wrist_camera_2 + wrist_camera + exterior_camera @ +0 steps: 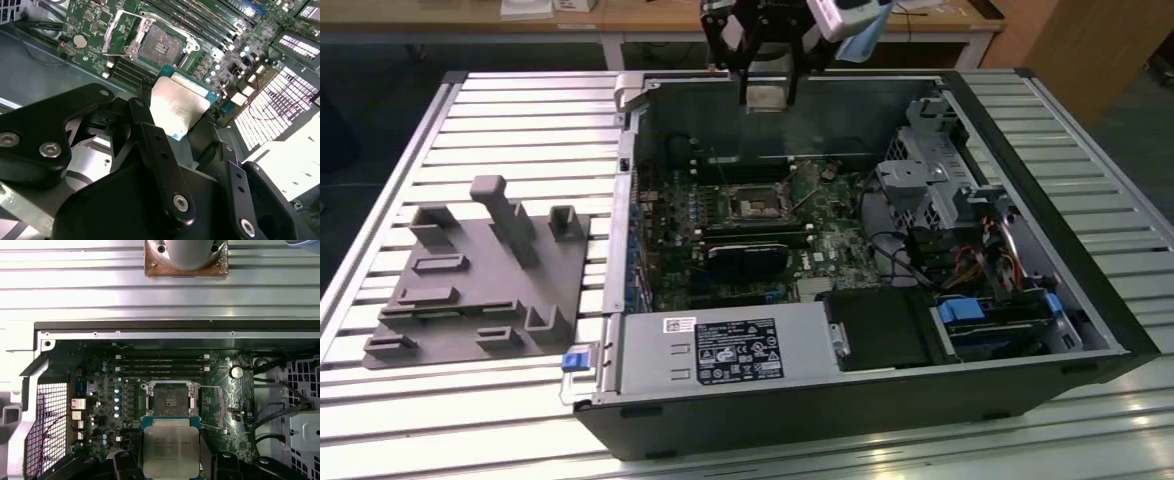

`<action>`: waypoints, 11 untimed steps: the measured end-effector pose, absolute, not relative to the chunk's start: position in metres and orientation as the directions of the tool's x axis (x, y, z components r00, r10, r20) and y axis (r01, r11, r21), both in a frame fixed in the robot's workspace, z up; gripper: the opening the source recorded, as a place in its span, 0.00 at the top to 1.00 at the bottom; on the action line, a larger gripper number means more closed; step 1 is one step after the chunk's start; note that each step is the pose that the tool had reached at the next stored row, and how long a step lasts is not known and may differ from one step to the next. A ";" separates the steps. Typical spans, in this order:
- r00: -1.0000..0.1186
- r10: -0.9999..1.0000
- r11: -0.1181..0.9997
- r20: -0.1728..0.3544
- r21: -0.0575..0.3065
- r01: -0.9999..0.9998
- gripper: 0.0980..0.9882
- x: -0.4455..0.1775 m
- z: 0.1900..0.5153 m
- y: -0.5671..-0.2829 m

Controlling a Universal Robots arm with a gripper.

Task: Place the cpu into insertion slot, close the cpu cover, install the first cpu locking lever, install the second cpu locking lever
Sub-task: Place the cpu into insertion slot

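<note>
The exterior view looks down from afar on the whole computer case (854, 415), while both wrist views closely share its socket (170, 400).

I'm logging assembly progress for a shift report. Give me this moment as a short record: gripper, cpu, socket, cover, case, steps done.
gripper: shut on the cpu's edges, above the open case
cpu: in the air, metal top toward both wrist views, not yet seated
insertion slot: empty, dark centre exposed
cpu cover: swung open beside the slot
computer case: lying on the slatted table, side panel off
steps done: cpu picked up
</note>
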State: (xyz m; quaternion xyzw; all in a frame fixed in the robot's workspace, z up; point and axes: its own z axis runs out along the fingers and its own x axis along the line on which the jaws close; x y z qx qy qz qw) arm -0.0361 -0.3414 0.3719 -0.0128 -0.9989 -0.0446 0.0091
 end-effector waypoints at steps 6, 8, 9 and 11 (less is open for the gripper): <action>-1.000 0.025 0.996 0.019 0.089 0.026 0.50 -0.036 0.363 -0.341; -1.000 0.025 0.996 0.019 0.089 0.026 0.50 -0.036 0.359 -0.341; -1.000 0.025 0.996 0.019 0.089 0.026 0.50 -0.036 0.357 -0.341; -1.000 0.025 0.996 0.019 0.089 0.026 0.50 -0.036 0.353 -0.341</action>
